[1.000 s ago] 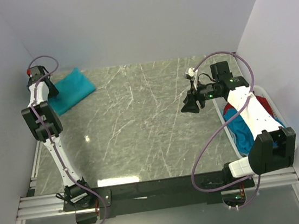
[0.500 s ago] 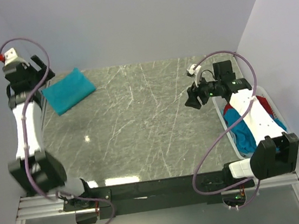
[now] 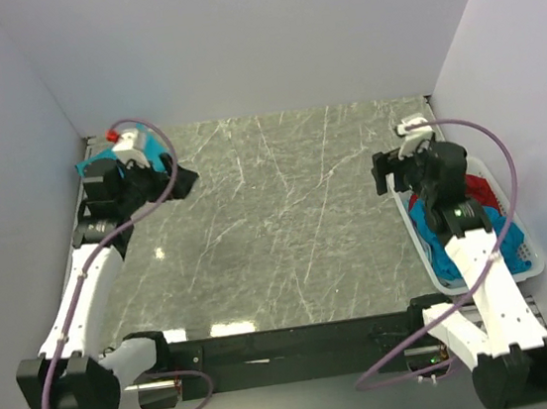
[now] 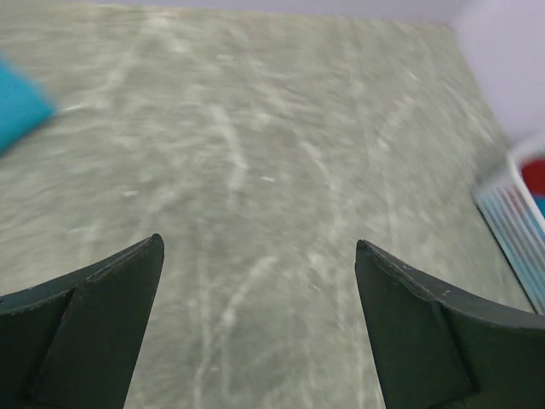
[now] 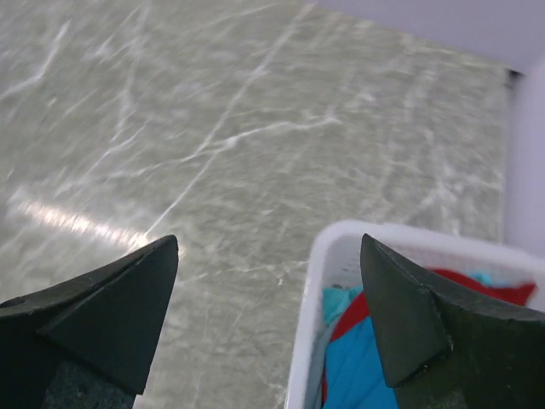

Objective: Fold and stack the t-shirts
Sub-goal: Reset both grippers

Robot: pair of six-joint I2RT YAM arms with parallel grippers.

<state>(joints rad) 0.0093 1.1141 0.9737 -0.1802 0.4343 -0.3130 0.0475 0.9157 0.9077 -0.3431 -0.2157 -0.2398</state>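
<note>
Fingers of the left gripper [image 4: 255,324] stand wide apart in the left wrist view, dark wedges at the lower corners with nothing but bare marbled worktop [image 4: 272,153] between them. In the overhead view this gripper [image 3: 183,183] hangs above the far left part of the worktop, its arm covering most of the folded teal t-shirt [image 3: 86,168], of which only a small patch shows at the far left corner; the same shirt appears as a blurred turquoise edge [image 4: 19,106] at the left margin of the left wrist view, well apart from the fingers. The right gripper [image 5: 268,315] is likewise spread open and holds nothing; its two dark fingers frame the worktop on one side and the far left corner of the white basket [image 5: 317,256] on the other. Seen from above, the right gripper [image 3: 386,171] hovers just beside the far end of the basket [image 3: 420,236], which sits along the right edge of the worktop against the side wall. Inside the basket lie crumpled t-shirts, a bright blue one [image 5: 362,371] beneath a red one [image 5: 358,315], both loosely bunched rather than folded; the overhead view shows the same blue [image 3: 448,265] and red [image 3: 482,197] cloth partly hidden by the right arm.
</note>
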